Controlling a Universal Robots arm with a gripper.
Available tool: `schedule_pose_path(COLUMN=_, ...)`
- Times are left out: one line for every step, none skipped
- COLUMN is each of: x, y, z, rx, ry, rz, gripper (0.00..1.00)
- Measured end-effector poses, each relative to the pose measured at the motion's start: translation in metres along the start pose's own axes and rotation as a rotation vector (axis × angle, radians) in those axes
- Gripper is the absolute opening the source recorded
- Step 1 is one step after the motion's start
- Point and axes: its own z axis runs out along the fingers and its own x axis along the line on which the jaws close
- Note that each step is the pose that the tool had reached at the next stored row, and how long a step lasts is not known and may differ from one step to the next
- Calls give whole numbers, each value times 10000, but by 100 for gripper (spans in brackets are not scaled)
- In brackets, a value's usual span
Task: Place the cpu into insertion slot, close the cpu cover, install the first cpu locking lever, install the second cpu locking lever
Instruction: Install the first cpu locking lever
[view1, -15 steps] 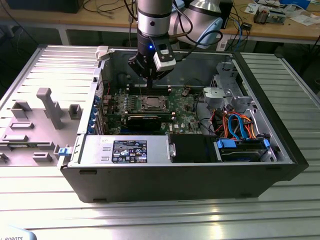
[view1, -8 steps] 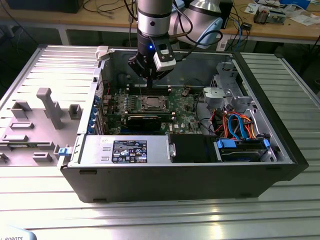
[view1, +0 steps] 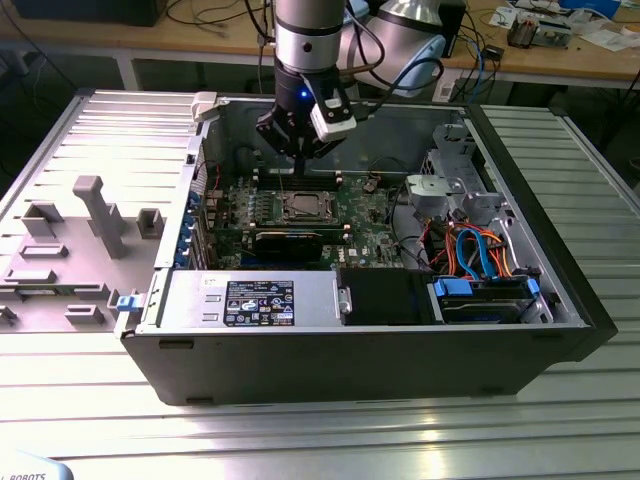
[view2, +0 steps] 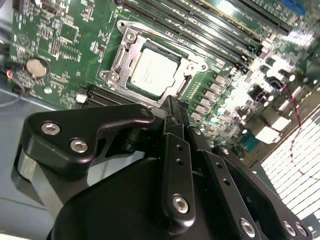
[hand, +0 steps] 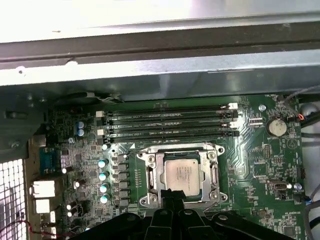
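Note:
The cpu (hand: 182, 175), a silver-grey square chip, lies flat in the insertion slot (view1: 303, 207) on the green motherboard. In the second wrist view the cpu (view2: 152, 74) sits inside its metal surround. The cpu cover (hand: 150, 176), a silvery frame, lies down around the chip, and its rim (view2: 120, 57) is flat against the socket. My gripper (view1: 300, 160) hangs just above the socket. Its black fingers meet at a narrow tip (hand: 172, 197) at the chip's near edge, shut with nothing between them. I cannot tell how the locking levers stand.
The work is inside an open computer case (view1: 560, 250). Memory slots (hand: 170, 122) run beside the socket, towards the case wall (hand: 150, 60). A black graphics card (view1: 290, 240), a power supply (view1: 250, 300) and a drive cage with orange and blue cables (view1: 480, 255) crowd the near side.

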Motion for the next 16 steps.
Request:
schedule_pose_path(x=2, y=0, z=0, rx=2, ry=0, rz=-91, gripper=11)
schedule_pose_path(x=7, y=0, z=0, rx=2, ry=-6, rz=-121, gripper=11)
schedule_pose_path(x=13, y=0, z=1, rx=1, ry=-13, rz=-147, gripper=11)
schedule_pose_path(x=20, y=0, z=1, rx=1, ry=-20, rz=-170, gripper=11)
schedule_pose_path(x=26, y=-1, z=1, rx=0, ry=-24, rz=-193, gripper=11)
schedule_pose_path(x=33, y=-1, z=1, rx=1, ry=-28, rz=-231, gripper=11)
schedule_pose_path(x=39, y=-1, z=1, rx=1, ry=-32, rz=-265, gripper=11)
schedule_pose_path(x=45, y=-1, z=1, rx=2, ry=-31, rz=-289, gripper=11)
schedule_pose_path(x=51, y=-2, z=1, rx=2, ry=-32, rz=-293, gripper=11)
schedule_pose_path(x=61, y=-2, z=1, rx=3, ry=-34, rz=-308, gripper=11)
schedule_pose_path(x=60, y=-2, z=1, rx=4, ry=-36, rz=-374, gripper=11)
schedule_pose_path(x=60, y=-2, z=1, rx=5, ry=-39, rz=-476, gripper=11)
schedule_pose_path(x=62, y=-2, z=1, rx=6, ry=-42, rz=-532, gripper=11)
schedule_pose_path(x=72, y=-3, z=1, rx=7, ry=-56, rz=-566, gripper=11)
schedule_pose_path(x=102, y=-4, z=2, rx=6, ry=-101, rz=-581, gripper=11)
schedule_pose_path(x=134, y=-5, z=3, rx=5, ry=-152, rz=-581, gripper=11)
